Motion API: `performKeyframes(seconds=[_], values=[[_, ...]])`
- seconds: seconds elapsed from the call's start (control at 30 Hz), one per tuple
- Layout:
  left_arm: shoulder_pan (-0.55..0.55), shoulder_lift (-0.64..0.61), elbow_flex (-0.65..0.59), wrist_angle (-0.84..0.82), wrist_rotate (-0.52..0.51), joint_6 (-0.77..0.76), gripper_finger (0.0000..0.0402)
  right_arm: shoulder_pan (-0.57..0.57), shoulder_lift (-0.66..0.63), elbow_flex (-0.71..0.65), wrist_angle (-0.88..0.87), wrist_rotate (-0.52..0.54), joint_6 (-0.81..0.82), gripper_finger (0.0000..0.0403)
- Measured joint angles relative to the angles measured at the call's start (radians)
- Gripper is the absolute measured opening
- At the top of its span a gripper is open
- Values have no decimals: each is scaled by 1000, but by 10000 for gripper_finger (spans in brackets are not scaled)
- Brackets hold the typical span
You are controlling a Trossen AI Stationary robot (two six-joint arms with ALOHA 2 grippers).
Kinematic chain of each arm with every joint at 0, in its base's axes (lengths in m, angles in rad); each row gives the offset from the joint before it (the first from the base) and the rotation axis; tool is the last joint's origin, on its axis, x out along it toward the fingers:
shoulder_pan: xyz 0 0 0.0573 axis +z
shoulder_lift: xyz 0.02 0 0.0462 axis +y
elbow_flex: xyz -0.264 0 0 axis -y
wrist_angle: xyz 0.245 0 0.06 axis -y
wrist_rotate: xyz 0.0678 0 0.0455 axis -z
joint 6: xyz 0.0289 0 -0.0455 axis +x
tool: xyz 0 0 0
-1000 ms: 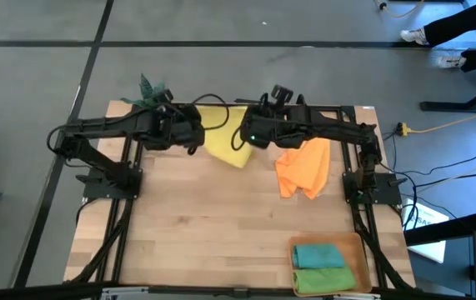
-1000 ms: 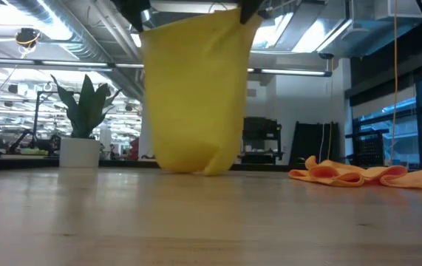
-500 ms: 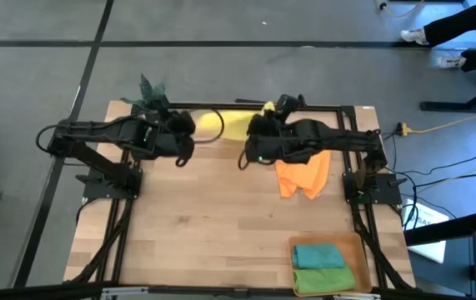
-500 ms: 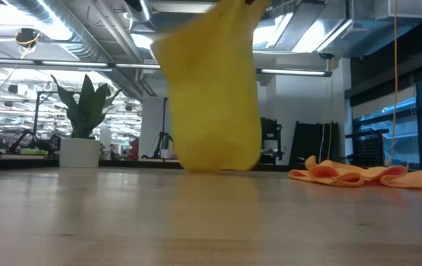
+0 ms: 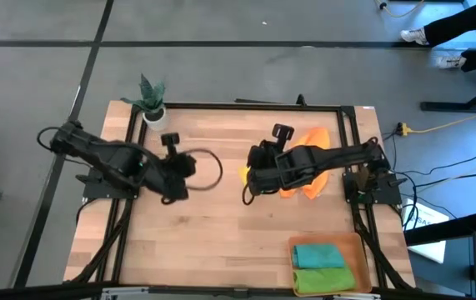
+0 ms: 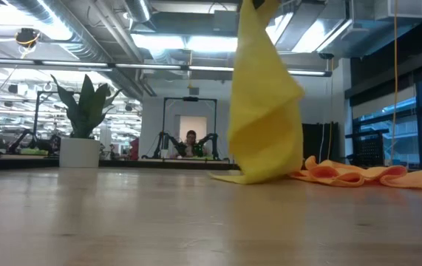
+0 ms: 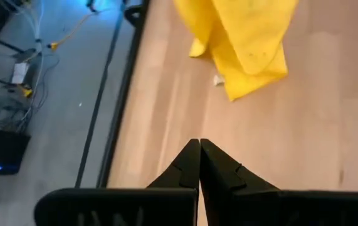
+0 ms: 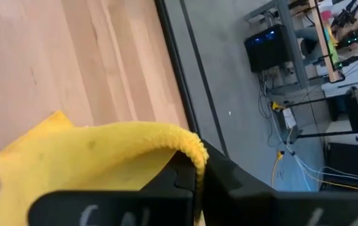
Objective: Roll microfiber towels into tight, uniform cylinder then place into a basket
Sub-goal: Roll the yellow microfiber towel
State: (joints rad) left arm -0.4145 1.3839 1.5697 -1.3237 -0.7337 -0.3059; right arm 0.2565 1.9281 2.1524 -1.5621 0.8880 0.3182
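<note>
The right gripper (image 8: 197, 179) is pinched tight on the top edge of the yellow towel (image 6: 264, 103), which hangs straight down from it in long folds; the towel's lowest corner just touches the wooden table (image 6: 196, 222) beneath the gripper. In the high view this gripper (image 5: 250, 179) sits over the middle of the table, with only a sliver of yellow showing beside it. Just behind the right gripper, toward its own arm's base, the orange towel (image 5: 313, 179) lies crumpled flat on the table, close to the hanging yellow one but whether they touch is hard to tell.

The left gripper (image 7: 199, 164) is closed with its fingers pressed together and empty; the yellow towel (image 7: 241, 37) hangs ahead of it, apart from its tips. From above, the left gripper (image 5: 189, 171) is opposite the right one, across a stretch of bare table.

Farther from both grippers, at the table's near right corner, the basket (image 5: 356, 250) holds the teal towel (image 5: 317, 255) and the green towel (image 5: 321, 281) rolled side by side. A potted plant (image 5: 152, 98) stands at the far left corner, beyond the left arm
</note>
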Motion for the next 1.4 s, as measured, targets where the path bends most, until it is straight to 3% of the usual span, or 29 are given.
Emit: performKeyframes(seconds=[0.27, 0.4, 0.57, 0.8, 1.07, 1.23, 1.3, 1.4], values=[[-136, 125, -116, 153, -17, 3, 0, -12, 0, 0, 12, -6, 17, 10], [-190, 166, -221, 339, -61, 8, 0, -26, 0, 0, 15, -46, 14, 10], [-220, 207, -339, 556, -23, 62, 0, -36, 0, 0, 17, -52, 13, 10], [-212, 266, -402, 667, -15, 107, 7, -37, 0, 0, 21, -52, 11, 10], [-135, 332, -402, 742, -11, 167, 65, -37, 0, 0, 59, -52, -21, 10], [-81, 429, -402, 916, -14, 333, 77, -37, 0, 0, 73, -52, -42, 10], [-67, 471, -402, 1005, -60, 376, 78, -37, 0, 3, 71, -54, -41, 10], [-53, 524, -402, 1094, -233, 389, 75, -40, 0, 27, 70, -102, -39, 10]])
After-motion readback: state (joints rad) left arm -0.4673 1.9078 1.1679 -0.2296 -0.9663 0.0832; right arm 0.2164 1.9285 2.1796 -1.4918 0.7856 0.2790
